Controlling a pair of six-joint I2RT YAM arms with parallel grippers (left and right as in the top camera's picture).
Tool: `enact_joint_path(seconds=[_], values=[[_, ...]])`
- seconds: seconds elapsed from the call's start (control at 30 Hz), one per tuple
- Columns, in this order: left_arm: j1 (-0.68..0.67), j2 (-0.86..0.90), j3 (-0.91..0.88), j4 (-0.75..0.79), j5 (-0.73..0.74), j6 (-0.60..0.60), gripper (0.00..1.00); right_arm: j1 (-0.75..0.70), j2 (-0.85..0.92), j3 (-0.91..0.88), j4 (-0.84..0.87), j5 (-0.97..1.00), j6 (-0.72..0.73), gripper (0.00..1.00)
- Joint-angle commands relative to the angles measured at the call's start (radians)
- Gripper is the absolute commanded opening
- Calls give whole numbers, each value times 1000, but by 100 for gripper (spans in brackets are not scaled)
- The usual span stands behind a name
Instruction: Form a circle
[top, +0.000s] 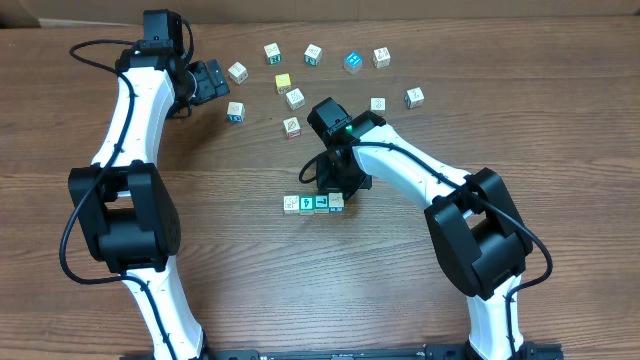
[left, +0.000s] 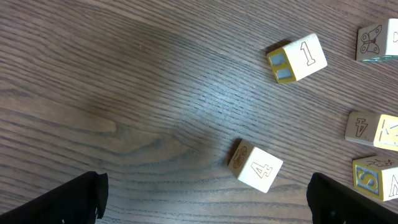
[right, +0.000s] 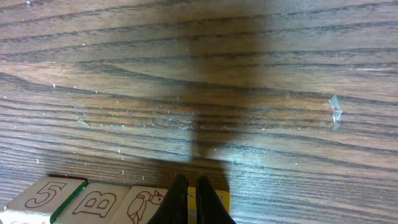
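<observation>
Near the middle of the table (top: 230, 230), a short row of blocks (top: 314, 203) sits edge to edge in a straight line. The right wrist camera reads a 5 block (right: 43, 194), a B block (right: 102, 202) and a bird block (right: 146, 205) side by side. At the end of that row opposite the 5, the right gripper (top: 335, 188) points down. Its fingers (right: 180, 199) are pressed together with only a sliver between them and nothing caught there. Their tips stand just in front of a yellowish block (right: 222, 202); whether they touch it cannot be told. Farther back, loose blocks (top: 295, 98) lie scattered apart from one another, a blue one (top: 352, 61) among them. At the far left the left gripper (top: 207, 82) hovers empty, its fingers (left: 68, 202) spread as wide as they go, over bare wood near a 4 block (left: 256, 168) and a 1 block (left: 298, 57).
</observation>
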Motion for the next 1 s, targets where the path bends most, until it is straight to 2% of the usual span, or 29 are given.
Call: enact_joint_path(seconds=[0.0,0.17,0.33,0.6,0.8,0.83,0.93,0.97], values=[[-7,-6,13,0,4,-21,100,3,2,-6,0,-5,-4,4],[-7,-6,13,0,4,-21,100,3,2,-6,16,9,-4,4],[-7,-6,13,0,4,-21,100,-12,2,-6,55,109,-3,4],[-7,-6,13,0,4,-21,100,-77,2,-6,27,127,19,5],[-7,-6,13,0,4,-21,100,-147,2,-6,-10,127,19,15],[-7,-6,13,0,4,-21,100,-159,2,-6,-18,127,19,20],[-7,-6,13,0,4,-21,100,-186,2,-6,-42,127,19,61],[-7,-6,13,0,4,-21,100,-192,2,-6,-46,127,19,93]])
